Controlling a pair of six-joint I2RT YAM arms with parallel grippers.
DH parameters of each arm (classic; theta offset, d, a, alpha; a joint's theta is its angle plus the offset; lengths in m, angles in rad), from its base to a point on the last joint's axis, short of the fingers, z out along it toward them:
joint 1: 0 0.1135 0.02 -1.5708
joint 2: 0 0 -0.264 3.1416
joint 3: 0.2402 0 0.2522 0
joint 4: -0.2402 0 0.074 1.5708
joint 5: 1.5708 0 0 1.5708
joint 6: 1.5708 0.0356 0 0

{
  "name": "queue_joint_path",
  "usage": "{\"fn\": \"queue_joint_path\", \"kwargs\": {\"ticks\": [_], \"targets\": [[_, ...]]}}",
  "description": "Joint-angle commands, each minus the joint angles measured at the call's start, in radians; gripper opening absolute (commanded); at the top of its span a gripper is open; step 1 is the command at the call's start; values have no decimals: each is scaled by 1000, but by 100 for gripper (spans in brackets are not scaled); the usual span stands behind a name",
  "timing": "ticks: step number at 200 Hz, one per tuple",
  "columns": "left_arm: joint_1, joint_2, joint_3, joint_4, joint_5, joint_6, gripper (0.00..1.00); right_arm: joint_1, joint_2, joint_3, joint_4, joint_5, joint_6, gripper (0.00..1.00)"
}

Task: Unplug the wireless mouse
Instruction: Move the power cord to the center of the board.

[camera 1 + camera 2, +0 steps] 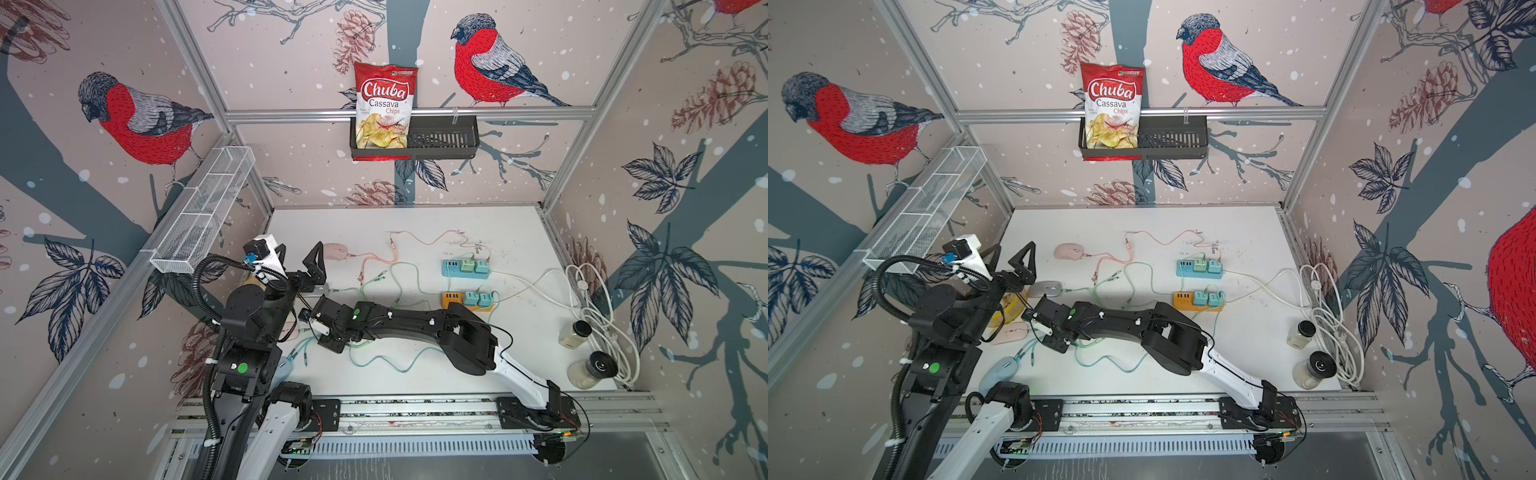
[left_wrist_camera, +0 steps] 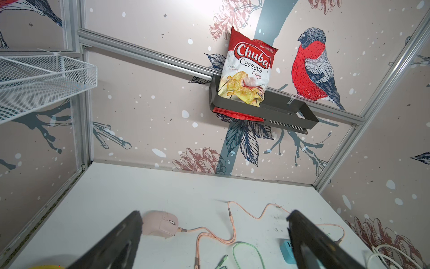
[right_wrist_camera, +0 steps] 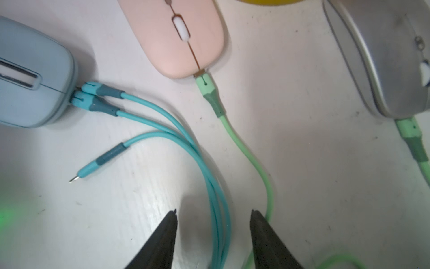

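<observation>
Several mice lie on the white table, each with a cable at its front. In the right wrist view a flat pink mouse (image 3: 176,35) has a green plug (image 3: 206,85) in it. A blue mouse (image 3: 30,76) and a silver mouse (image 3: 384,58) flank it. My right gripper (image 3: 213,213) is open low over the table, short of the pink mouse. Teal cables (image 3: 217,186) run between its fingers, untouched. My left gripper (image 2: 215,213) is wide open and raised, holding nothing. Another pink mouse (image 2: 160,223) on a pink cable (image 2: 209,235) lies beyond it.
A blue power strip (image 1: 465,268) and an orange one (image 1: 467,300) sit mid-table with chargers. Two jars (image 1: 575,332) and a white cord coil (image 1: 598,311) stand at the right. A yellow tape roll (image 1: 1009,307) lies under my left arm. A wire basket (image 1: 203,212) hangs on the left wall.
</observation>
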Motion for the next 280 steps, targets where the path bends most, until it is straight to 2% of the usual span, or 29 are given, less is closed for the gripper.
{"fn": "queue_joint_path", "kwargs": {"ticks": [1, 14, 42, 91, 158, 200, 225, 266, 280], "targets": [[-1, 6, -6, 54, 25, -28, 98, -6, -2, -10, 5, 14, 18, 53], [-1, 9, -6, 59, 29, -35, 98, -13, -2, -24, 7, -11, 24, 49], [-1, 12, -3, 61, 28, -35, 98, -9, -10, -52, 8, -6, 27, 31], [0, 23, -4, 71, 25, -33, 98, 39, -58, -141, -14, 78, 53, 22], [0, 75, -15, 139, 94, -93, 98, 52, -316, -553, 73, 225, 224, 3], [-1, 128, -21, 191, 213, -132, 95, -1, -490, -808, 122, 283, 288, 0], [-1, 172, -22, 216, 288, -148, 97, -44, -612, -938, 121, 333, 304, 0], [-2, 203, -25, 269, 326, -169, 97, -144, -800, -1093, 115, 347, 322, 2], [-2, 210, -22, 272, 325, -167, 97, -154, -827, -1111, 111, 346, 309, 6]]}}
